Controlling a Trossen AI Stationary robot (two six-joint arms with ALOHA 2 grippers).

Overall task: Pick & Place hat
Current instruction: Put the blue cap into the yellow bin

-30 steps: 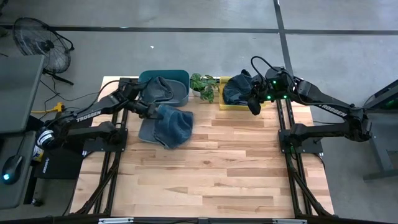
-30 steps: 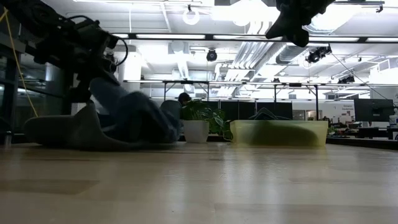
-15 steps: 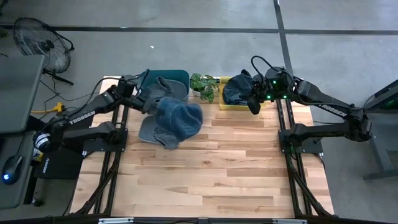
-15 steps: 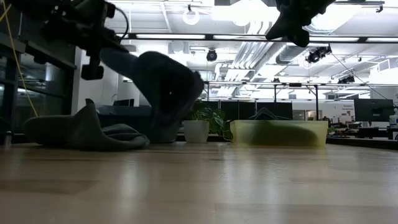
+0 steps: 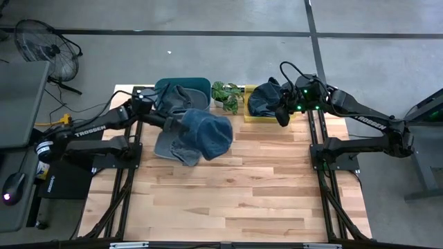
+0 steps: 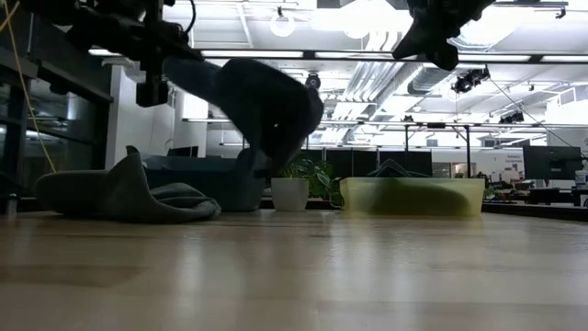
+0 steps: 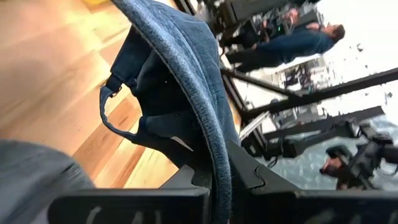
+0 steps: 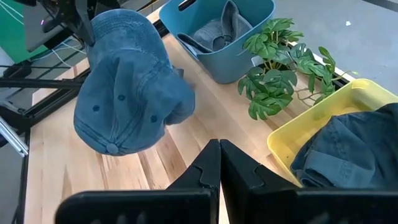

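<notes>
Potted plant [image 5: 227,94], floor fan [image 5: 38,43]

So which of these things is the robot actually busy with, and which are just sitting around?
In the job:
blue hat, lifted by the left gripper
teal bin
yellow bin

Just there:
potted plant
grey hat on the table
right gripper, waiting above the yellow bin

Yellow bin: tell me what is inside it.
The yellow bin holds a crumpled dark blue hat, seen from the right wrist. Anything beneath that hat is covered, but part of the bin's floor shows beside it.
</notes>
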